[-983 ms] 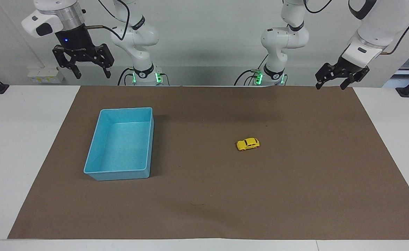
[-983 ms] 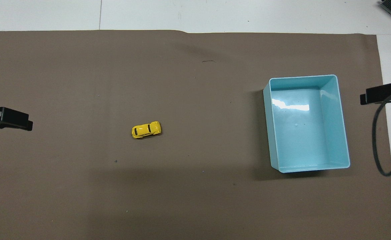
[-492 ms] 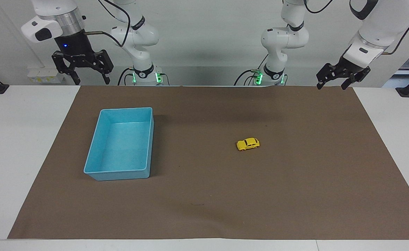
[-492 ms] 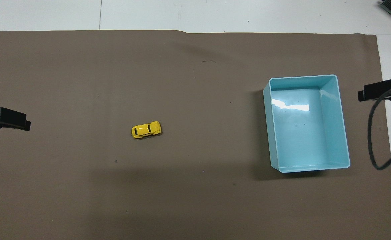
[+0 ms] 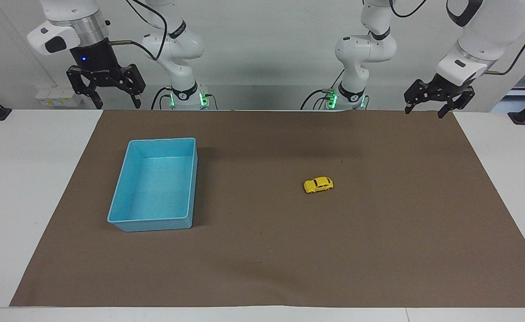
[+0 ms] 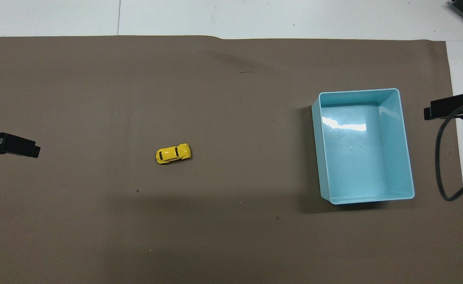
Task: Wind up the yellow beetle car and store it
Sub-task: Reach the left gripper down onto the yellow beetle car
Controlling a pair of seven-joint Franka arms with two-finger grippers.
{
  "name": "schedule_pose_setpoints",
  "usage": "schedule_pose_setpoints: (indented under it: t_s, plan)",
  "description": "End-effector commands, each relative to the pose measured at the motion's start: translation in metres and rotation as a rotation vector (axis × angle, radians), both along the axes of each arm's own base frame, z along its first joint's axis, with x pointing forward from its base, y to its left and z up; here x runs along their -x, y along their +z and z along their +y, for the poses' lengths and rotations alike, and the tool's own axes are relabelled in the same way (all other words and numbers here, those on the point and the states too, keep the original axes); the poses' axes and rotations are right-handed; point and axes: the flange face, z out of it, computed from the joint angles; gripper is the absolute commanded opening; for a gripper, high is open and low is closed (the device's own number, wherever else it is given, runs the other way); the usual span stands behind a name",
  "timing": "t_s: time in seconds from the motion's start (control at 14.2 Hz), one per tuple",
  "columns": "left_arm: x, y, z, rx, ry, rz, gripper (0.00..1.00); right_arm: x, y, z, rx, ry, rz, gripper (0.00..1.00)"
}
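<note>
The yellow beetle car (image 5: 318,184) stands on its wheels on the brown mat, alone, toward the left arm's end of the table; it also shows in the overhead view (image 6: 173,153). The light blue bin (image 5: 130,220) sits empty on the mat toward the right arm's end, seen from above too (image 6: 407,157). My left gripper (image 5: 424,110) is open and empty, raised over the mat's edge at the left arm's end. My right gripper (image 5: 117,103) is open and empty, raised over the mat's edge at the right arm's end. Only a fingertip of each shows from above.
A brown mat (image 5: 262,250) covers most of the white table (image 5: 29,188). A black cable (image 6: 442,165) hangs from the right arm beside the bin in the overhead view.
The right gripper has swung slightly and settled a little lower and farther from its base. The left gripper has turned slightly over the mat's edge. The car and bin have not moved.
</note>
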Motion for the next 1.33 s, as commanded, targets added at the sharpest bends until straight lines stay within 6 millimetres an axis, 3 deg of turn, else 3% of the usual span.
schedule_pose_setpoints:
  t_s: [0.0,0.21,0.7,0.98,1.19,1.26]
  plan:
    - [-0.003,-0.011,-0.014,-0.015,-0.174,0.003,1.0,0.005,0.0,0.0,-0.013,0.023,-0.003,1.0]
    - [-0.006,-0.02,-0.032,0.009,-0.347,0.012,1.0,0.005,0.0,-0.001,-0.013,0.022,0.0,1.0]
    - [-0.035,-0.073,-0.057,0.103,-0.705,0.019,1.0,0.008,-0.001,-0.002,-0.011,0.021,0.023,1.0]
    - [-0.051,-0.126,-0.085,0.112,-0.896,-0.013,1.0,0.008,-0.001,-0.002,-0.013,0.021,0.023,1.0]
    - [-0.054,-0.184,-0.115,0.112,-0.996,-0.022,1.0,0.008,-0.001,-0.001,-0.011,0.022,0.023,1.0]
    - [-0.053,-0.195,-0.126,0.107,-1.035,-0.044,1.0,0.008,-0.001,-0.001,-0.011,0.022,0.023,1.0]
